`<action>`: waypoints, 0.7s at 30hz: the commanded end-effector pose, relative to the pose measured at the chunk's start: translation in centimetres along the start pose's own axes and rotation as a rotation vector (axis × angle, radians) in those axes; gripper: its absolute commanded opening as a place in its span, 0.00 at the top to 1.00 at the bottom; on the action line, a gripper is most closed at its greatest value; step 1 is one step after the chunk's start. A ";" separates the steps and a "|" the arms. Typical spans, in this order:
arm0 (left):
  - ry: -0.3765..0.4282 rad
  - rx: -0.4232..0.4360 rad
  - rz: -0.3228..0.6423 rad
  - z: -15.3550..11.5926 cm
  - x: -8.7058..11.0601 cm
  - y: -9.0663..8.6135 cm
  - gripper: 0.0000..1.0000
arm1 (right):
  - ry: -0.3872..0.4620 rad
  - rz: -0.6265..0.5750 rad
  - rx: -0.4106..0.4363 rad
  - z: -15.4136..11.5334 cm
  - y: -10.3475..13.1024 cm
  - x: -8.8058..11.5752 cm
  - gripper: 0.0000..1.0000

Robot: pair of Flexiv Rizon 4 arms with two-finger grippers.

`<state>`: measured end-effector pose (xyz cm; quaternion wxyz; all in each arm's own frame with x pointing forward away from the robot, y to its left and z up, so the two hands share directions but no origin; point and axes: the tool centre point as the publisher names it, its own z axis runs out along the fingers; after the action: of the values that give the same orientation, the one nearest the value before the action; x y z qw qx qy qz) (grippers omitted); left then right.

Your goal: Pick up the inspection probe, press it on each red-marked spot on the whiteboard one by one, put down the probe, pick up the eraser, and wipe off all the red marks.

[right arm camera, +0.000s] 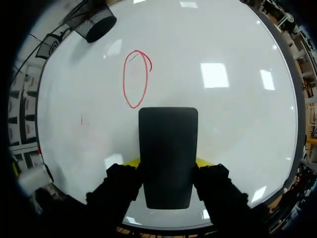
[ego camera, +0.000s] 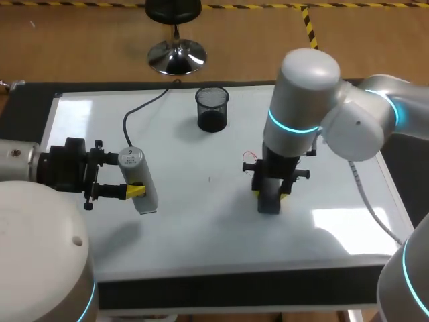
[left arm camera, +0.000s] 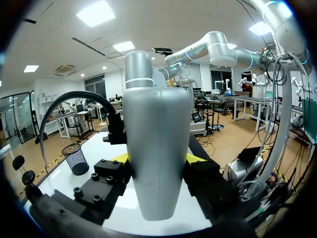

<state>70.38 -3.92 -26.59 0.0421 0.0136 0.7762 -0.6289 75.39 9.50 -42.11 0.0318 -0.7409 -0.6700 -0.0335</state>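
Observation:
My left gripper (ego camera: 125, 176) hovers over the left part of the whiteboard (ego camera: 201, 221), shut on the silver inspection probe (ego camera: 139, 180). In the left wrist view the probe (left arm camera: 156, 148) stands upright between the yellow fingertips (left arm camera: 119, 158). Near the middle of the board, my right gripper (ego camera: 271, 192) points down and is shut on the black eraser (ego camera: 269, 201). A red mark (ego camera: 249, 159) lies just left of that gripper. In the right wrist view the eraser (right arm camera: 168, 153) sits on the board just short of a red oval (right arm camera: 135, 79).
A black mesh cup (ego camera: 212, 109) stands at the back middle of the board, also seen as the cup (right arm camera: 96, 22) beyond the oval. The probe's black cable (ego camera: 144, 107) runs across the board's back left. A faint small dash (right arm camera: 82, 119) lies beside the eraser.

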 end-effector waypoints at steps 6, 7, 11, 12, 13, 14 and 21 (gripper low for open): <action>-0.003 0.000 0.002 -0.1 0.2 -0.2 1.00 | 0.017 -0.019 -0.032 -2.9 0.1 -2.9 1.00; -0.003 0.000 0.002 -0.1 0.2 -0.2 1.00 | 0.016 -0.022 -0.034 -3.1 0.3 -3.1 1.00; -0.003 0.000 0.002 -0.1 0.2 -0.2 1.00 | 0.013 -0.029 -0.044 -3.8 0.9 -3.9 1.00; -0.003 0.000 0.002 -0.1 0.2 -0.2 1.00 | 0.010 -0.034 -0.047 -4.0 1.0 -4.1 1.00; -0.003 0.000 0.002 -0.1 0.2 -0.2 1.00 | 0.004 -0.036 -0.047 -4.0 1.1 -4.2 1.00; -0.003 0.000 0.002 -0.1 0.2 -0.2 1.00 | -0.001 -0.038 -0.045 -4.1 1.3 -4.5 1.00; -0.003 0.000 0.002 -0.1 0.2 -0.2 1.00 | -0.029 -0.062 -0.045 -5.0 1.9 -5.6 1.00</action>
<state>70.38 -3.91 -26.58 0.0421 0.0136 0.7762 -0.6289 76.67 3.74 -38.43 0.0028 -0.7212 -0.6916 -0.0393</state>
